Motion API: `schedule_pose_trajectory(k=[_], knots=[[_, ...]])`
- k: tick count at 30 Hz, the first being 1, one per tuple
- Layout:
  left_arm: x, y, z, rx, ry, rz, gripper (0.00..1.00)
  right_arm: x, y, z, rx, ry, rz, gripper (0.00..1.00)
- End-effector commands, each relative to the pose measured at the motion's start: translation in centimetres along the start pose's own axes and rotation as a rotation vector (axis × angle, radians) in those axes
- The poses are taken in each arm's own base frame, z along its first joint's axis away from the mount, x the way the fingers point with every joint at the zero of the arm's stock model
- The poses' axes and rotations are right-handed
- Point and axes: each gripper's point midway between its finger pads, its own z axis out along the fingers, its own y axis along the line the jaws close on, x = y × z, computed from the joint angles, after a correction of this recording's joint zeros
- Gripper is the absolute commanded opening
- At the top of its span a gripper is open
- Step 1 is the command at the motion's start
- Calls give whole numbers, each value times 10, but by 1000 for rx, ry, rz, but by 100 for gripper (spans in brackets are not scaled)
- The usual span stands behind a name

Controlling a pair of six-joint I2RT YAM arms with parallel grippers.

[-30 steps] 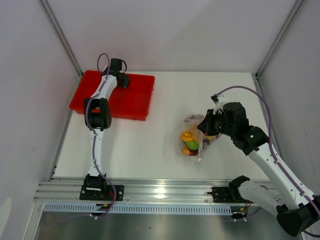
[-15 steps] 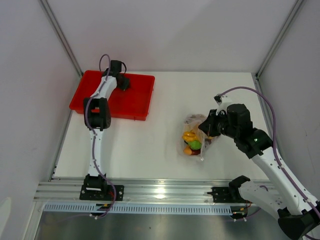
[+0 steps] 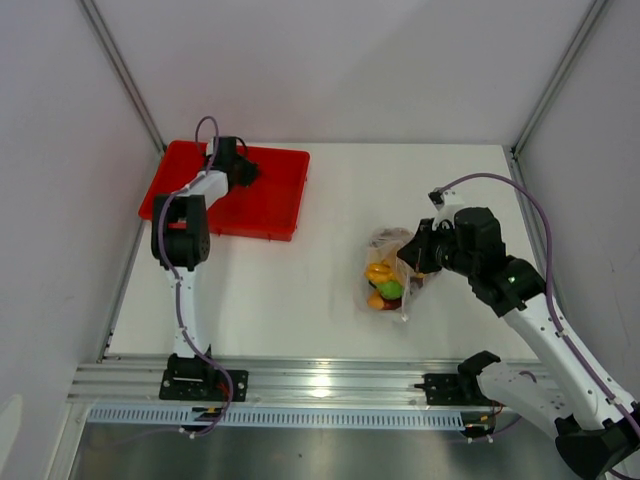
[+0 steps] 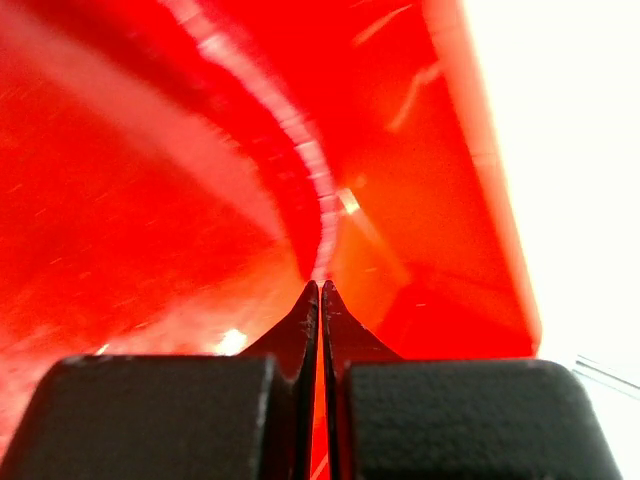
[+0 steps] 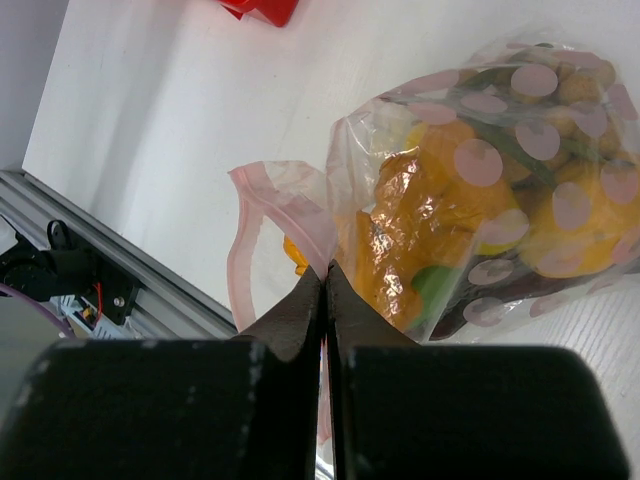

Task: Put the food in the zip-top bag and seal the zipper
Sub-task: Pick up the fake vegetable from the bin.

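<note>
The zip-top bag [image 3: 384, 262], clear with pale dots, lies right of the table's centre. The food [image 3: 380, 281] is inside it. The right wrist view shows yellow and orange pieces, a green one and a brown cluster of food [image 5: 445, 205] through the bag [image 5: 560, 110]. My right gripper [image 3: 412, 258] is shut on the bag's mouth edge. Its fingertips [image 5: 325, 272] pinch the pink zipper [image 5: 300, 215], which loops open to the left. My left gripper [image 3: 248, 171] is shut and holds nothing, low over the red tray [image 3: 275, 205]. In the left wrist view the shut gripper [image 4: 320, 288] points at the tray floor [image 4: 150, 200].
The red tray sits at the back left, with its right wall [image 4: 490, 180] beside white tabletop. An aluminium rail [image 3: 320, 380] carrying both arm bases runs along the near edge. Frame posts [image 3: 125, 75] rise at the back corners.
The left arm's elbow has swung left and its gripper has drawn back a little inside the tray. The right gripper and the bag have shifted slightly to the right.
</note>
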Motion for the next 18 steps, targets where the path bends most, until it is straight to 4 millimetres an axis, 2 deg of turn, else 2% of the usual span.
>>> schedule_pose_trajectory(k=[1, 2, 3, 4, 6, 7, 8, 9, 10, 11, 12, 13, 16, 18], knots=[[-37, -72, -36, 194, -112, 54, 1, -14, 8, -1, -34, -49, -5, 0], [-36, -73, -35, 195, -103, 51, 0, -14, 8, -1, -37, -48, -3, 0], [-44, -88, -38, 221, -117, 47, 1, -14, 8, -1, -36, -45, -2, 0], [-34, -71, -25, 160, -75, 33, 1, -14, 8, -1, -36, -47, -3, 0], [-42, -85, -24, 160, -70, 26, 1, -15, 7, -2, -28, -52, -6, 0], [-26, -59, -7, 77, -8, 2, 1, -16, 8, -2, -31, -54, -7, 0], [-28, -64, -5, 72, 1, -7, 1, -17, 7, -2, -27, -57, -7, 0], [-22, -54, 1, 28, 26, -25, 1, -17, 7, -2, -28, -58, -7, 0], [-24, -60, 8, 29, 32, -42, 1, -16, 7, -2, -27, -57, -8, 0], [-13, -43, 12, -32, 75, -52, 1, -16, 6, 0, -25, -56, -7, 0], [-8, -37, 17, -56, 95, -59, 0, -15, 6, 0, -27, -56, -7, 0], [-15, -49, 14, -31, 83, -35, 1, -15, 6, 0, -28, -55, -7, 0], [-7, -39, 14, -94, 76, 5, 7, -15, 7, 0, -37, -63, -6, 0], [-7, -35, 10, -118, 73, 21, 7, -16, 7, 1, -43, -70, -5, 0]])
